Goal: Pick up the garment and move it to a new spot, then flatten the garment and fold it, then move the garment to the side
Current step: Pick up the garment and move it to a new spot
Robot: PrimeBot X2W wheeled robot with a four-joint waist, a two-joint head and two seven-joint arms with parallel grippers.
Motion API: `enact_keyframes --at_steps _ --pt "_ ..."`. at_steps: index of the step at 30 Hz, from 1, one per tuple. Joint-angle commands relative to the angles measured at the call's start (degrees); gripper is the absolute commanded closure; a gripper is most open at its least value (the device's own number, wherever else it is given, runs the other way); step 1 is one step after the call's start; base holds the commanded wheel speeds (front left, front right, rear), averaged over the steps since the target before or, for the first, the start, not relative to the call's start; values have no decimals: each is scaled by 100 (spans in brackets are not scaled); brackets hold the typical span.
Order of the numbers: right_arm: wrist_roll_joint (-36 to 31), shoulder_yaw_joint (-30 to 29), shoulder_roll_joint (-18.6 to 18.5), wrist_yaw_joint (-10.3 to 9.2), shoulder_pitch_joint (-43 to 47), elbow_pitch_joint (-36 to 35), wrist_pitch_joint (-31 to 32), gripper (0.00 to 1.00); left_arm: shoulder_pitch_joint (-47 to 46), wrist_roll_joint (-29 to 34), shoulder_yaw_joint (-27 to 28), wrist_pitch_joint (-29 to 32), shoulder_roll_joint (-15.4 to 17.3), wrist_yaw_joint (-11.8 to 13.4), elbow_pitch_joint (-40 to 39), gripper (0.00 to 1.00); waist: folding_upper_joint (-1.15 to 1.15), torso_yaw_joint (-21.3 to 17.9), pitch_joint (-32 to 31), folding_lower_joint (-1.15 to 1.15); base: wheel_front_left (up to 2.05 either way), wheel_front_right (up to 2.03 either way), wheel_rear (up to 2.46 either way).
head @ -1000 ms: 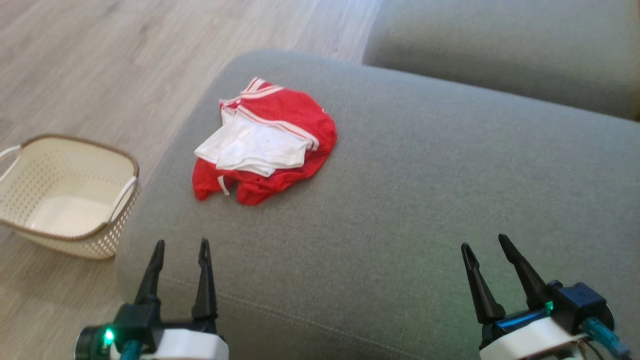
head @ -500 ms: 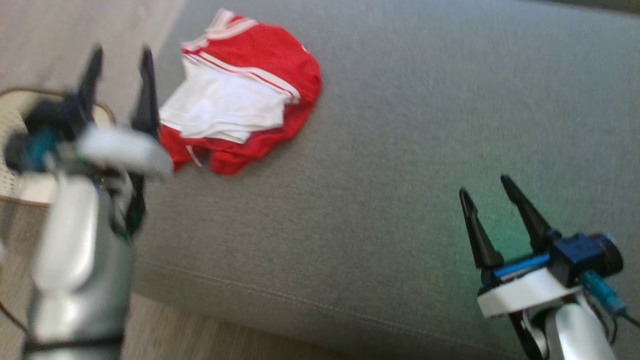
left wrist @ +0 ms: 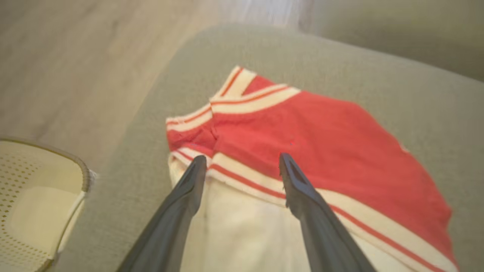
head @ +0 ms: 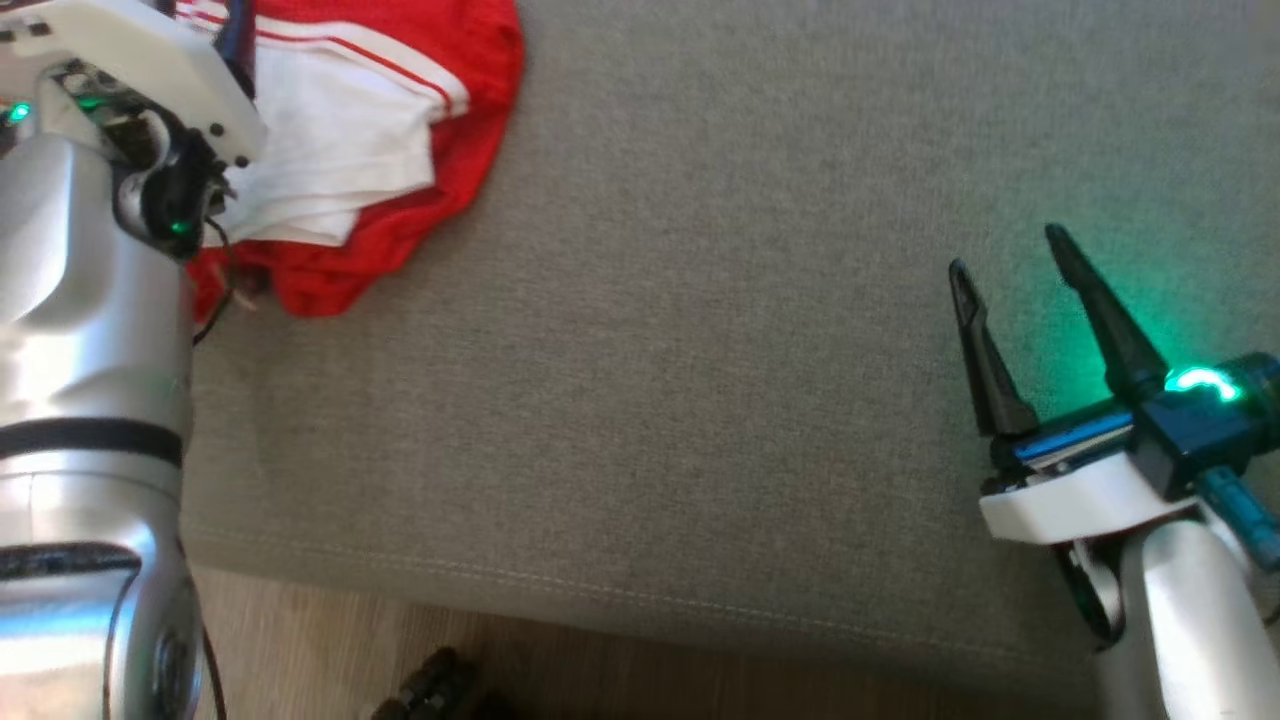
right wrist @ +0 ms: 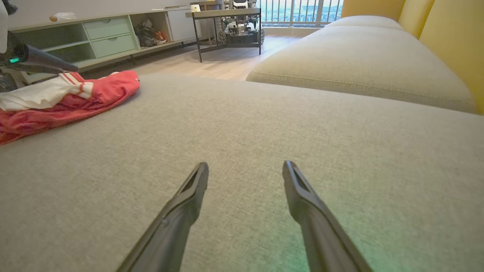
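laundry basket (left wrist: 85, 173): on the floor off the cushion's left edge, apart from the garment.
left gripper (left wrist: 242, 162): fingers spread and holding nothing. the tips hang over the striped band (left wrist: 245, 177). i can't tell if they touch the cloth.
garment (left wrist: 321, 151): red with white striped trim, and a white lining (left wrist: 242, 234) is turned out. it lies crumpled on the left part of the sofa cushion (head: 700, 350).
handling: i judge it light, soft and limp. it should sag when lifted, and its layers may slide apart.
where to hold: i'd pinch the striped band, where the cloth looks doubled and thicker.
right gripper (head: 1007, 252): fingers spread and holding nothing, over bare cushion well apart from the garment.
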Motion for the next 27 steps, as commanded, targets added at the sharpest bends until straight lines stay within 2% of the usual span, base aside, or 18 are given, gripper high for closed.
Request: enact_keyframes --at_steps 1,9,10,15,19,27 --pt "-37 142 -18 -2 -60 -224 -53 0 -200 -21 105 76 288 -27 -6 0 0 -112 281 -2 0 0 0" --pt "-64 168 -13 -2 -202 -265 -53 0 -388 -159 -153 301 175 -113 874 0 0 -125 437 -2 0 0 0" --pt "-58 177 -9 -2 -215 -257 -53 0 -396 -160 -184 222 186 -117 907 100 0 -129 429 -2 0 0 0" --pt "-10 196 4 -2 -275 -170 -53 0 -396 -200 -295 -648 234 -129 857 100 0 -150 241 -2 0 0 0" --pt "89 256 27 -2 -258 -66 -53 0 -295 -284 -559 -1528 296 -131 626 100 0 -189 -184 -2 0 0 0" --pt "295 298 56 -2 -127 28 -53 0 -21 -499 -998 -2234 491 -132 -10 100 0 -361 -985 -2 0 0 0"
